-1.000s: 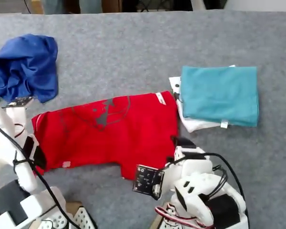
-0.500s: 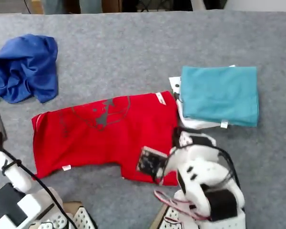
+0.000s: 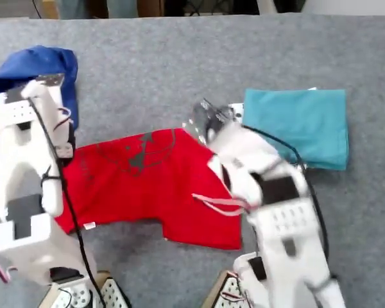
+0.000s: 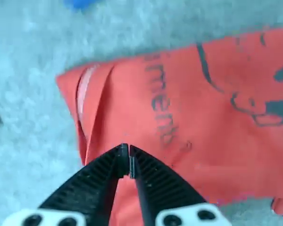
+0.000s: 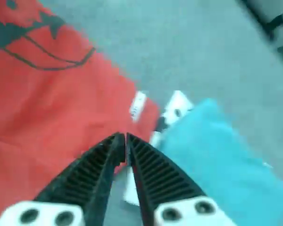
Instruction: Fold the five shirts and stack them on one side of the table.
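A red shirt [image 3: 141, 186] lies spread flat across the middle of the grey table. My left gripper [image 4: 129, 157] is shut, with its tips just above the shirt's left end [image 4: 217, 94], near the folded edge. My right gripper [image 5: 124, 141] is also shut and hovers over the shirt's right corner [image 5: 47, 94], beside the stack. A folded teal shirt [image 3: 295, 125] rests on a folded white one [image 5: 177, 106] at the right. At the far left a blue shirt [image 3: 35, 61] lies crumpled, partly hidden behind the left arm [image 3: 25, 160].
The right arm [image 3: 269, 192] covers the red shirt's right edge and part of the stack. Bare grey table [image 3: 179, 58] stretches along the far side and at the near right.
Both arms have swung out from the near edge over the red shirt, the left one to its left end and the right one to its right corner. The shirts lie as before.
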Robot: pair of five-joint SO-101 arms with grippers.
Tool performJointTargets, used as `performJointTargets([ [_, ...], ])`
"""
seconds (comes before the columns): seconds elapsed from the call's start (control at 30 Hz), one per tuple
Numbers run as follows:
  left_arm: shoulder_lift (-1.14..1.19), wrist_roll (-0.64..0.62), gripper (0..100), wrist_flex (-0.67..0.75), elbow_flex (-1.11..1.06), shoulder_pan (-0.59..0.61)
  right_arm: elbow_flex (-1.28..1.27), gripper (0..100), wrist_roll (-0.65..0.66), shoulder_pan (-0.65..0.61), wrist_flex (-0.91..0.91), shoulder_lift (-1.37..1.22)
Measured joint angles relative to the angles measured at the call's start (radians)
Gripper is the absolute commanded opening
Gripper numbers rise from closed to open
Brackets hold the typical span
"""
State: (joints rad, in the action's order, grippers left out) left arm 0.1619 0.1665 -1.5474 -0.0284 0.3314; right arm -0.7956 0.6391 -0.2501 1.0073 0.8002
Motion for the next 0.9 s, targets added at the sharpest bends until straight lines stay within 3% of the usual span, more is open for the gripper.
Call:
performJointTargets([
  [0.2, 0.172, -0.008, 3, 0.017, 0.133, -0.003, 0.178, 1.5, -0.192, -0.066, -0.086, -0.391],
  [0.4, 0.370, -0.135, 3, 0.018, 0.290, 0.003, 0.308, 1.5, -0.350, -0.075, -0.206, -0.695],
  [0.9, 0.614, -0.192, 3, 0.008, 0.586, 0.143, 0.483, 1.4, -0.377, 0.000, -0.281, -1.142],
])
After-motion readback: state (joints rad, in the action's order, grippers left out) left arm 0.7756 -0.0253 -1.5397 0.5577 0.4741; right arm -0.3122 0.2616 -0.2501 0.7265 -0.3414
